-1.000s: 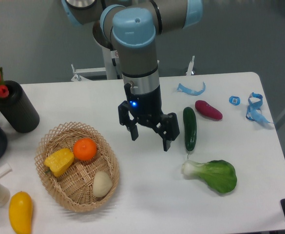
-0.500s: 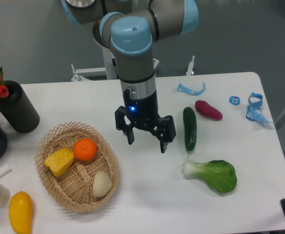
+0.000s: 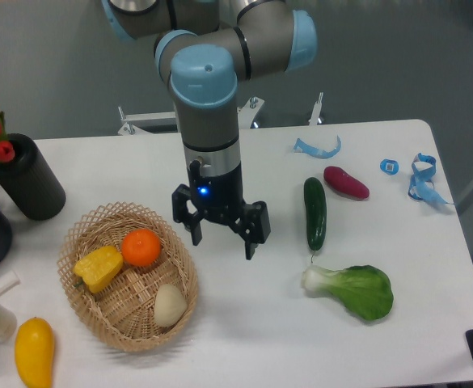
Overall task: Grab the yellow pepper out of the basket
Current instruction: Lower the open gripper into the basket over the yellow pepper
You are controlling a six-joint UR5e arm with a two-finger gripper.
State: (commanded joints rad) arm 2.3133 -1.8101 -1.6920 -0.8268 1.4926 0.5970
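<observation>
We see the end effector [image 3: 222, 239] hanging with its fingers spread wide and nothing between them, above the table [image 3: 244, 323] just beside the right rim of the basket [image 3: 131, 323]. The yellow pepper [image 3: 99, 267] lies in the basket's left part, touching an orange [image 3: 141, 247], with a pale round item [image 3: 170, 305] nearer the front rim.

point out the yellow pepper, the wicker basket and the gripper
blocky yellow bell pepper [image 3: 99, 267], fixed camera, middle of its body
round woven wicker basket [image 3: 136, 339], fixed camera, near rim
black two-finger gripper [image 3: 222, 241], fixed camera, between fingertips
</observation>
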